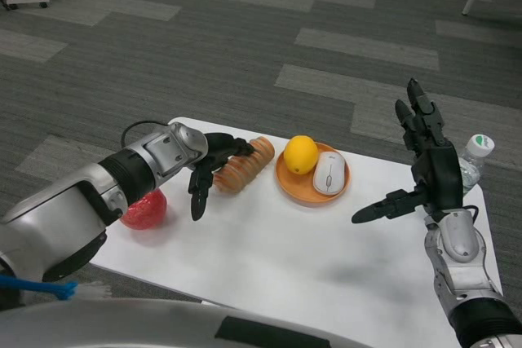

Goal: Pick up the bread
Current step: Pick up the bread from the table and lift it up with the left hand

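Note:
The bread (247,165), a ribbed golden-brown loaf, lies on the white table (310,258) just left of an orange plate. My left hand (214,165) is at the loaf's left end. Its upper fingers lie over the top of that end, and one finger hangs down toward the table beside it. I see no closed grasp, and the loaf rests on the table. My right hand (427,165) is raised above the table's right side with its fingers spread and nothing in it.
The orange plate (288,184) holds a yellow round fruit (300,154) and a white computer mouse (329,173). A red object (147,210) sits partly behind my left forearm. A clear bottle with a white cap (476,151) stands behind my right hand. Grey carpet lies beyond the table.

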Tool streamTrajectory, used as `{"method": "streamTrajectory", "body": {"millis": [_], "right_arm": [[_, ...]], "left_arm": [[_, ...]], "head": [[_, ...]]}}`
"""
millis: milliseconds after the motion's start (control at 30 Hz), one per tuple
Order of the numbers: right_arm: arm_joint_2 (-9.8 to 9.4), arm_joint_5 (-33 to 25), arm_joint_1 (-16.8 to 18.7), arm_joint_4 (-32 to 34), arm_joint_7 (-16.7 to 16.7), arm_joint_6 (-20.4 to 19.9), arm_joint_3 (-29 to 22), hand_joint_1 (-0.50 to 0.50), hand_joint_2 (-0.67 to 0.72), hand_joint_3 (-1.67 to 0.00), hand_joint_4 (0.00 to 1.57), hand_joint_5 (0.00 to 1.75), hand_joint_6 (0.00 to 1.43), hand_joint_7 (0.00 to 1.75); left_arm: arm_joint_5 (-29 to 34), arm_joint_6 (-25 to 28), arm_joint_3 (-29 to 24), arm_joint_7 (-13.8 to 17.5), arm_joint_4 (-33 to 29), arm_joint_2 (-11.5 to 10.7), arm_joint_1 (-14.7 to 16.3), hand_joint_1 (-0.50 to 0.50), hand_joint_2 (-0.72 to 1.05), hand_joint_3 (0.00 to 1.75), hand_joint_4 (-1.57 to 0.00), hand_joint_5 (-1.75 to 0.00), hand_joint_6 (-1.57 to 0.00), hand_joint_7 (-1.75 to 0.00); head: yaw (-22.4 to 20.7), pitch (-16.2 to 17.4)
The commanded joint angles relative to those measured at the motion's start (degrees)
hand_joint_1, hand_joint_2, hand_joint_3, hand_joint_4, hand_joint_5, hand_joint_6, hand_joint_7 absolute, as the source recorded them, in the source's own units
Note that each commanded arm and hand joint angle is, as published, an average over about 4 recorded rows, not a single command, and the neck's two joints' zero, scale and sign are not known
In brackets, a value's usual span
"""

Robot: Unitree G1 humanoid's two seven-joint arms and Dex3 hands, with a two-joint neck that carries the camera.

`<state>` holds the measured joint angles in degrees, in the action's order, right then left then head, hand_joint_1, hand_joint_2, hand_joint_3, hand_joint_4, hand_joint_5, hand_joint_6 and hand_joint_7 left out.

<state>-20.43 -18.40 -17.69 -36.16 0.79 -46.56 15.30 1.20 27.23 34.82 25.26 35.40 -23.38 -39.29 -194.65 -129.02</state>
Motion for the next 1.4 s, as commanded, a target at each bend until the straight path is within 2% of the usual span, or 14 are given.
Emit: {"method": "streamTrajectory", "body": {"millis": [33,133,333,433,533,733,833,1000,1233,1400], "right_arm": [[0.04,-0.5,0.4,-0.1,-0.2,-0.3,-0.4,-0.33,0.19,0.00,0.00,0.19,0.00,0.00],[0.15,-0.5,0.4,-0.1,-0.3,-0.3,-0.4,-0.33,0.15,0.00,0.00,0.19,0.00,0.00],[0.31,-0.5,0.4,-0.1,-0.2,-0.3,-0.5,-0.33,0.15,0.00,0.00,0.17,0.00,0.00],[0.39,-0.5,0.4,-0.1,-0.2,-0.3,-0.4,-0.33,0.15,0.00,0.00,0.15,0.00,0.00],[0.48,-0.5,0.4,-0.2,-0.2,-0.3,-0.4,-0.33,0.15,0.00,0.00,0.19,0.00,0.00],[0.53,-0.5,0.4,-0.1,-0.2,-0.3,-0.4,-0.33,0.15,0.00,0.00,0.15,0.00,0.00],[0.53,-0.5,0.4,-0.1,-0.2,-0.3,-0.3,-0.33,0.15,0.00,0.00,0.15,0.00,0.00],[0.35,-0.5,0.4,-0.1,-0.2,-0.3,-0.2,-0.33,0.15,0.00,0.00,0.19,0.00,0.00],[-0.02,-0.5,0.4,-0.1,-0.2,-0.3,-0.1,-0.33,0.15,0.00,0.00,0.19,0.00,0.00],[-0.13,-0.5,0.4,-0.1,-0.2,-0.3,-0.2,-0.33,0.15,0.00,0.00,0.19,0.00,0.00]], "left_arm": [[-0.7,0.9,-1.3,1.0,-0.6,-0.7,1.6,-0.50,-0.64,0.09,0.00,0.00,0.00,-0.14],[-1.6,1.3,-3.2,1.1,-1.1,-1.6,1.9,-0.50,-0.64,0.04,0.00,-0.05,0.00,-0.14],[-2.2,2.4,-6.2,1.2,-3.0,-3.2,2.8,-0.50,-0.64,0.09,0.00,-0.10,0.00,-0.14],[-2.7,2.6,-8.5,1.2,-4.6,-3.4,3.4,-0.50,-0.64,0.09,0.00,-0.05,0.00,-0.19],[-3.4,2.7,-10.9,1.2,-6.0,-3.1,3.5,-0.49,-0.64,0.09,0.00,-0.08,0.00,-0.16],[-6.2,3.9,-15.5,1.2,-7.9,-0.8,3.4,-0.50,-0.64,0.09,0.00,-0.10,0.00,-0.16],[-7.7,4.0,-16.1,1.1,-8.5,0.2,2.8,-0.50,-0.64,0.09,0.00,-0.10,0.00,-0.21],[-10.1,2.7,-15.2,-0.6,-7.6,2.0,0.9,-0.48,-0.64,0.09,0.00,-0.10,0.00,-0.17],[-13.1,-1.8,-10.9,-4.1,-1.4,5.6,-3.1,-0.48,-0.64,0.09,0.00,-0.15,0.00,-0.14],[-13.1,-4.4,-9.5,-8.4,5.0,8.5,-5.0,-0.49,-0.64,0.09,0.00,-0.21,0.00,-0.14]], "head": [[0.0,0.0],[-0.2,-0.1],[-0.7,-0.3],[-0.7,-0.3],[-0.7,-0.4],[-0.6,-0.3],[-0.6,-0.4],[-0.4,-0.5],[-0.3,-0.5],[0.1,-0.4]]}}
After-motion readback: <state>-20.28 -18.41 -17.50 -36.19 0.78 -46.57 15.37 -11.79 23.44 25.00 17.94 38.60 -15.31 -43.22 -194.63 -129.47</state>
